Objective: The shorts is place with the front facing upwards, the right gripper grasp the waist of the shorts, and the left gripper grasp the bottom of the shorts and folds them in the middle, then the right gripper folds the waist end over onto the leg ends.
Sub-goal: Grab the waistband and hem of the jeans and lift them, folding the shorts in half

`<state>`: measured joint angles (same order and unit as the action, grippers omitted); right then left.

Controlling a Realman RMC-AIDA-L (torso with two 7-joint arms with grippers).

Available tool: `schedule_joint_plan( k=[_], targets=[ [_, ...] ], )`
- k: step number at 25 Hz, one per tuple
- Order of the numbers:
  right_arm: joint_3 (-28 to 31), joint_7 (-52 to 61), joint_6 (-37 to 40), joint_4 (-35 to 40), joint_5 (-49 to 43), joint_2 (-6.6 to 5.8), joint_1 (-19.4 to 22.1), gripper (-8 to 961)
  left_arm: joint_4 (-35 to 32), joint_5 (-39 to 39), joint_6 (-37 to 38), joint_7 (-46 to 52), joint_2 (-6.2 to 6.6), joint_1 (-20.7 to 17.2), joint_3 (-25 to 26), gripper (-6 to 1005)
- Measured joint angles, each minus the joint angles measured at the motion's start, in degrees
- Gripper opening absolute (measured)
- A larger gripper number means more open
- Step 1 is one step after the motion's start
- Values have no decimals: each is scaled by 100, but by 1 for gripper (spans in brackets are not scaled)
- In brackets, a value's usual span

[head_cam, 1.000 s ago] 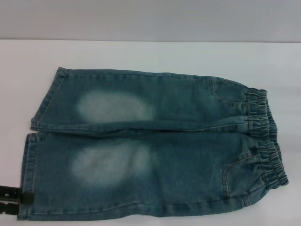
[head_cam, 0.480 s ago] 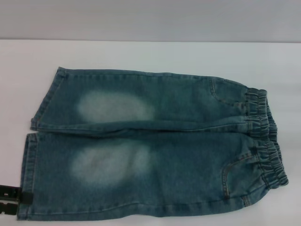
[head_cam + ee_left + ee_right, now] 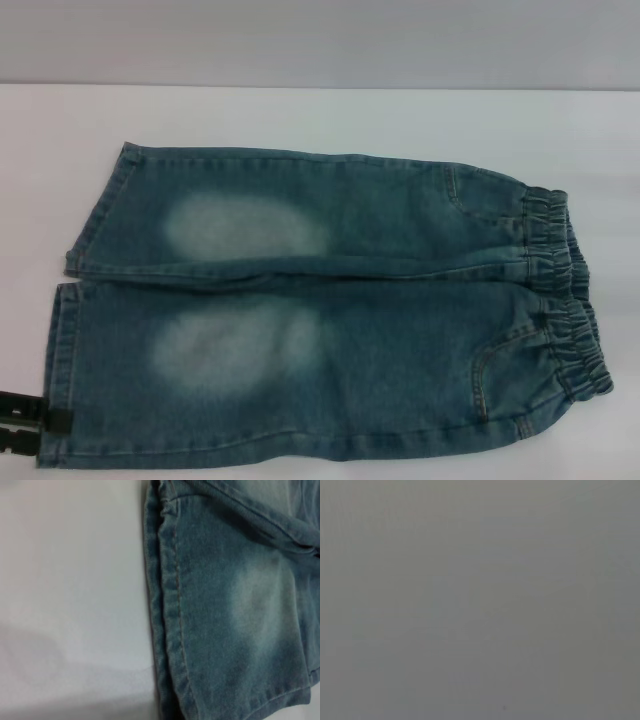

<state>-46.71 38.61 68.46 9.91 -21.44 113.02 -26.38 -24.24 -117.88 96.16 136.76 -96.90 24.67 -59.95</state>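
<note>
Currently: shorts (image 3: 320, 310) flat on white table (image 3: 320, 115), front up, unfolded. Elastic waistband (image 3: 565, 290) at robot's right end of shorts; leg hems (image 3: 75, 300) at robot's left end. Pale faded patch on each leg. Left gripper (image 3: 22, 420) at near corner of nearer leg hem, just beside shorts, only black tip in head view; finger state: cannot tell. Left wrist view: hem edge (image 3: 167, 630) against bare table. Right gripper out of every view.

Plain white table (image 3: 300, 115) fills most of the frame, with just the shorts (image 3: 330, 310) lying flat across the middle, waistband at the right, hems at the left.
</note>
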Motion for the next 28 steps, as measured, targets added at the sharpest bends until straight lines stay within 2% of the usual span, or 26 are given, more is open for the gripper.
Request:
schedule_joint_plan(
  k=[15, 28],
  targets=[
    [30, -14, 12, -16, 0, 0, 1, 569, -2, -131, -1, 2, -44, 38, 19, 846],
    [30, -11, 5, -28, 0, -1, -18, 569, -4, -94, 59, -55, -153, 216, 68, 846]
  ],
)
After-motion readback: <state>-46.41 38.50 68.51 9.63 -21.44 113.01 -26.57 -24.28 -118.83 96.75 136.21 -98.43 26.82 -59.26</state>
